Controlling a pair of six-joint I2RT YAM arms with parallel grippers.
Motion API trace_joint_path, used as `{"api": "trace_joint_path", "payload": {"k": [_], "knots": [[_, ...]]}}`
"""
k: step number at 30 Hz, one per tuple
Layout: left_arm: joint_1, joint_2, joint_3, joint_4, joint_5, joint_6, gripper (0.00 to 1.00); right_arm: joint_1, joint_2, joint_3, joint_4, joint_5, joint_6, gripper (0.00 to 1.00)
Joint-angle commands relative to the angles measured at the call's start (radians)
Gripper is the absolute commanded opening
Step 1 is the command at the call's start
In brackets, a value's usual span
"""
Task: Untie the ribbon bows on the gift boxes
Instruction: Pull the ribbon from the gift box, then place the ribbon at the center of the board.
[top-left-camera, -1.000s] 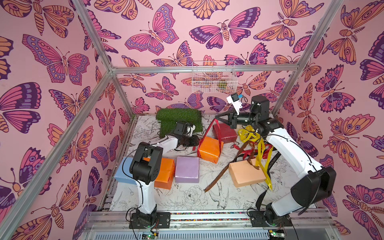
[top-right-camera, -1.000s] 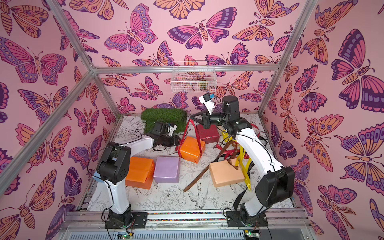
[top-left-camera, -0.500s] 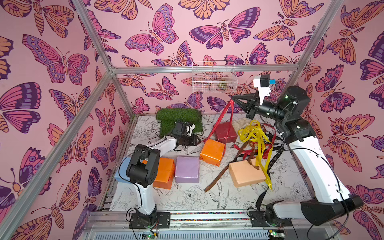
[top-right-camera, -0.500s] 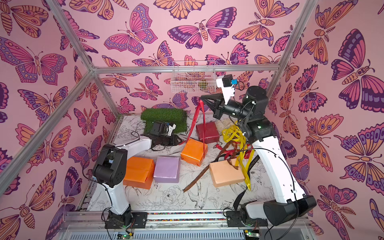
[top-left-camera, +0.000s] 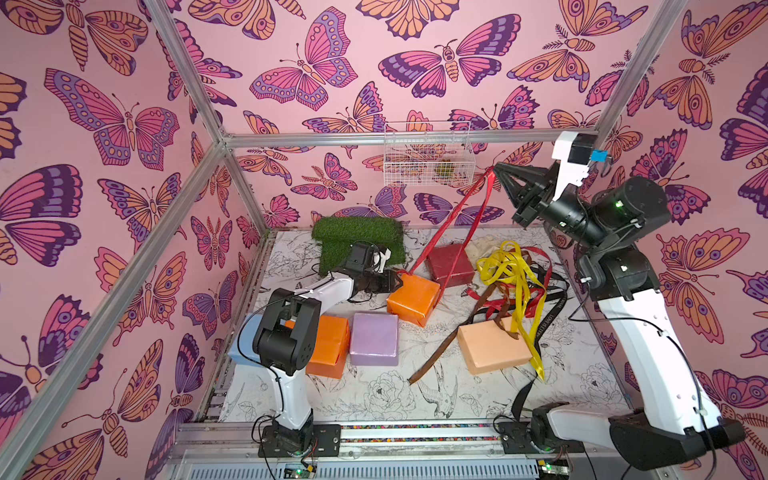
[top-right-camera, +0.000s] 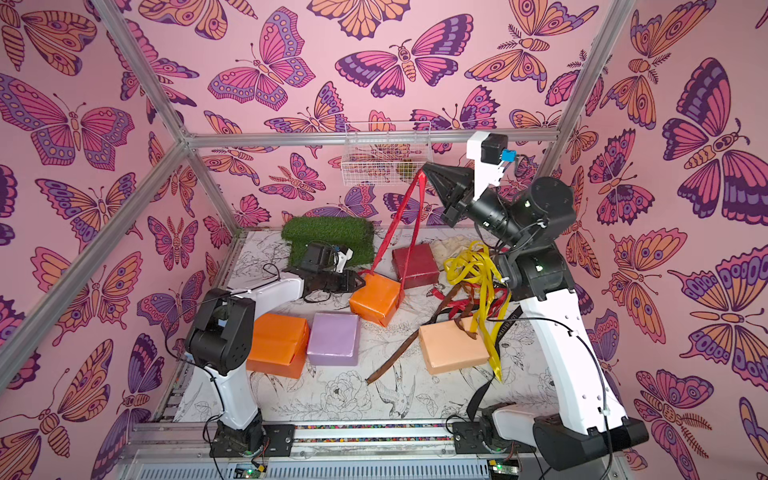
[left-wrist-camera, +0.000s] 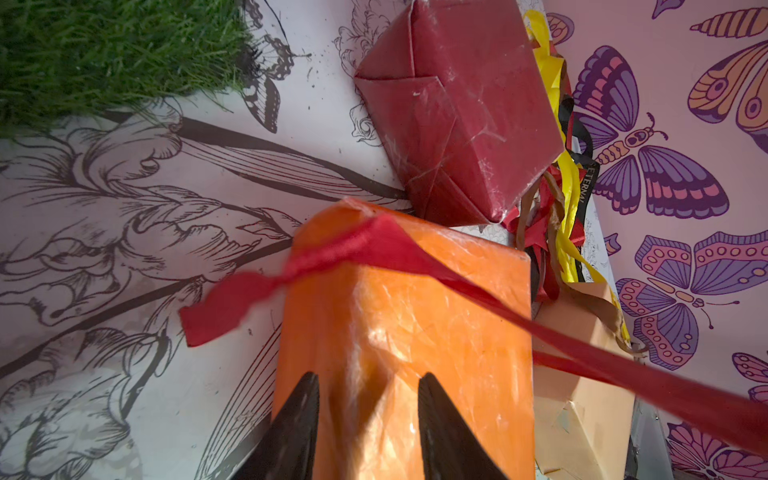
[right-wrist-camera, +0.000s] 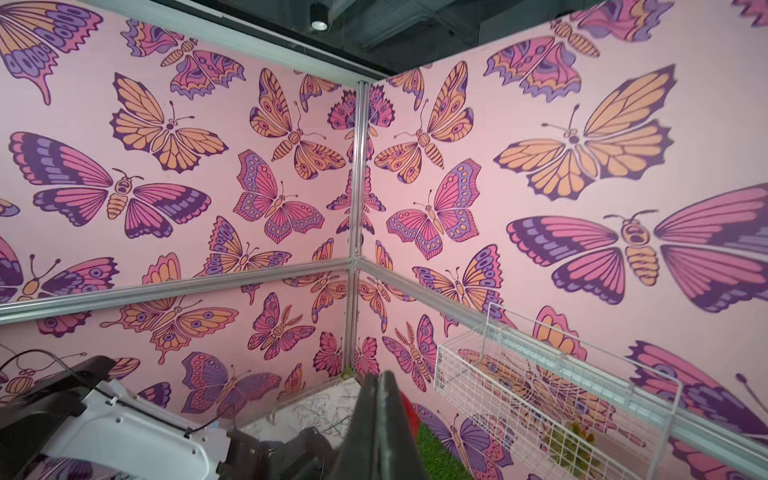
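Your right end effector (top-left-camera: 496, 169) pinches the red ribbon (left-wrist-camera: 374, 243) high up; your left end effector (left-wrist-camera: 368, 380) clamps the orange gift box (left-wrist-camera: 407, 332)

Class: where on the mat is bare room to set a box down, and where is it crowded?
Bare: mat between lilac box, peach box and front rail. Crowded: the ribbon heap beside the dark red box.

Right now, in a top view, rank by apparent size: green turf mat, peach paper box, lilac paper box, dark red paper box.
1. Green turf mat
2. Peach paper box
3. Lilac paper box
4. Dark red paper box, though it lies farther from the camera, so this is unsure.
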Motion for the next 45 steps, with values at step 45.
{"api": "trace_joint_path", "payload": {"k": [45], "knots": [[-0.044, -0.038, -0.033, -0.004, -0.008, 0.045, 0.42, -0.485, 0.312, 0.333, -0.039, 0.386, -0.111, 0.00]]}}
